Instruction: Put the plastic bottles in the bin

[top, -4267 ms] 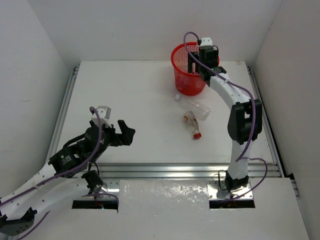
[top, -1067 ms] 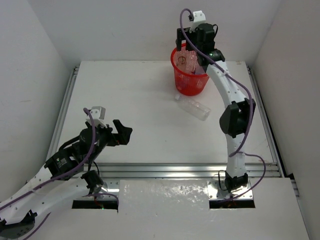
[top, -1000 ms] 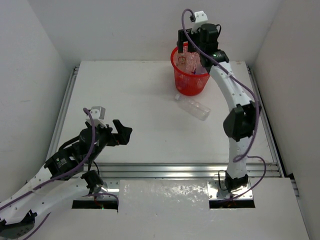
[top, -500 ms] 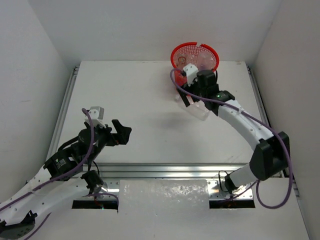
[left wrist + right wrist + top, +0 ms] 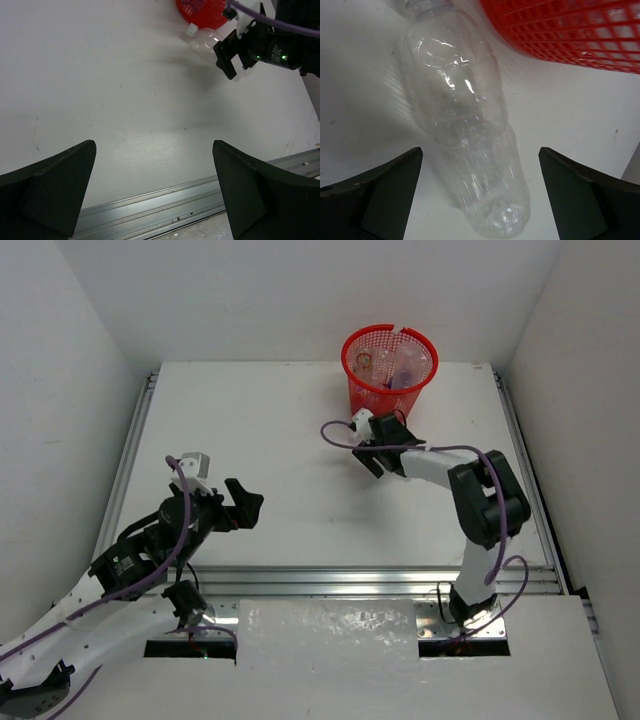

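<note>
A clear plastic bottle (image 5: pixel 470 125) with a white cap lies on the table beside the red mesh bin (image 5: pixel 570 30). My right gripper (image 5: pixel 480 155) is open, its fingers on either side of the bottle's lower half, not touching it. In the top view the right gripper (image 5: pixel 375 454) sits low in front of the bin (image 5: pixel 352 350) and hides most of that bottle. Several bottles (image 5: pixel 385 365) lie inside the bin. The left wrist view shows the bottle (image 5: pixel 202 40), the bin (image 5: pixel 200 7) and the right gripper (image 5: pixel 235 55). My left gripper (image 5: pixel 245 502) is open and empty (image 5: pixel 154 145).
White walls enclose the table on three sides. An aluminium rail (image 5: pixel 330 580) runs along the near edge, and rails (image 5: pixel 130 455) line the left and right sides. The right arm's elbow (image 5: pixel 490 505) stands over the right half of the table.
The red-capped bottle is gone from the table. My right gripper has left the bin's rim and come down to the table, open around the clear bottle. The left arm has barely moved.
</note>
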Robot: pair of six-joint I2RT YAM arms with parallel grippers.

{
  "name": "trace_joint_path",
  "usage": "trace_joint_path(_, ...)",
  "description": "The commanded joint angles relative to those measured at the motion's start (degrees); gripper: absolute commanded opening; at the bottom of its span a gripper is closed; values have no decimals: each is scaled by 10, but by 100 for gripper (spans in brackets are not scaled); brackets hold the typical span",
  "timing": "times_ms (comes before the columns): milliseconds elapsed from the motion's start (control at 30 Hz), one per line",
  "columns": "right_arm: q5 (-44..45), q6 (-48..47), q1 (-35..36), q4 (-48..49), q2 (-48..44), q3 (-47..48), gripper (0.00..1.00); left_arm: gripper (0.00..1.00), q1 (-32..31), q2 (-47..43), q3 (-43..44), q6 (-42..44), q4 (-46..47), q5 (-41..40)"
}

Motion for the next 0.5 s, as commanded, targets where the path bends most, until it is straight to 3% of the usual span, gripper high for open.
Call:
trace_joint_path(0, 42, -46, 4, 77, 47, 33, 97, 100, 6, 3, 3, 2, 22, -2)
trace_joint_path(167, 46, -70, 30, 120, 80, 38, 91, 100, 6, 3, 2, 4, 23, 0)
trace_joint_path(233, 53, -69, 50, 107, 96, 51, 51, 100, 6, 3, 3, 4, 23, 1)
trace_joint_path(267, 49, -68, 62, 101, 95, 59, 38, 100, 6, 3, 3, 4, 23, 2)
trace_joint_path(333, 19, -56, 102, 87, 81, 62, 26, 100, 6, 3, 2, 4, 23, 1)
trace_joint_path(433, -52, 7, 140, 35, 21, 84, 23, 100, 6, 0, 3, 4, 24, 0)
trace_joint_path(467, -111, 29, 145, 28, 0, 87, 23, 100, 6, -1, 2, 4, 23, 1)
